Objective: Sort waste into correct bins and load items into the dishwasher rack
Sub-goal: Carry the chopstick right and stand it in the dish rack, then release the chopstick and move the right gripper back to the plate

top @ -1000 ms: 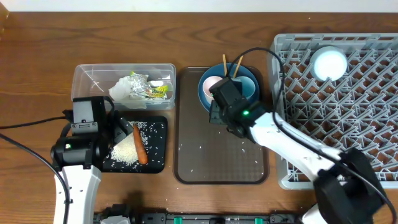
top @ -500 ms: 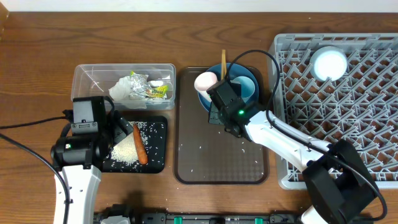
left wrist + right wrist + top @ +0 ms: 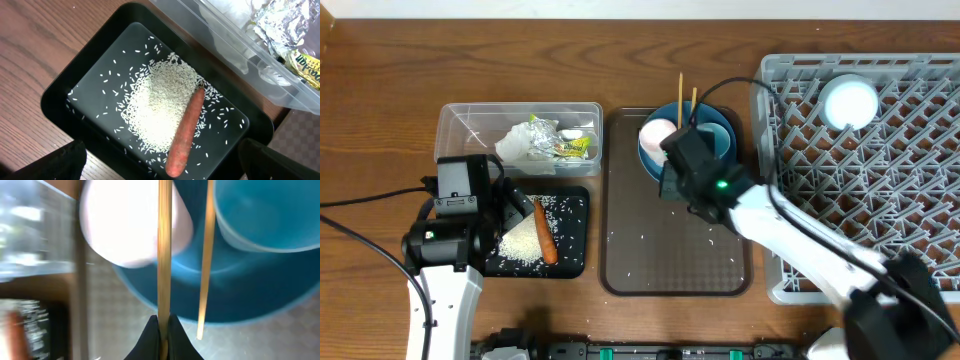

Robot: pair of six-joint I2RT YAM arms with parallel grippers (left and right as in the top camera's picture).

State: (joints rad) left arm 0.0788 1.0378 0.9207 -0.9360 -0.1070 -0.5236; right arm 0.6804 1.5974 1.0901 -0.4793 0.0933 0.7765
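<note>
At the left edge of the table, the left gripper hangs with its fingers spread wide over the black tray, holding nothing. In that tray lie a heap of rice and the carrot, which rests across the heap's edge. Just behind it, the clear box holds the crumpled paper and the yellow-green wrapper, so the waste looks almost sorted. A scatter of grains on the brown serving tray is what remains of it. At the far end of that tray sits the blue plate with the pinkish cup and the light blue cup on it, none of them loaded yet. Over the plate, the right gripper is pinched tight on one chopstick. The second chopstick runs alongside with its near end free beside the fingers, apparently not held. Farther right, the rack carries only the white bowl near its far edge. By my reckoning the loading has barely begun: chopsticks, both cups and the plate are all left to go.
</note>
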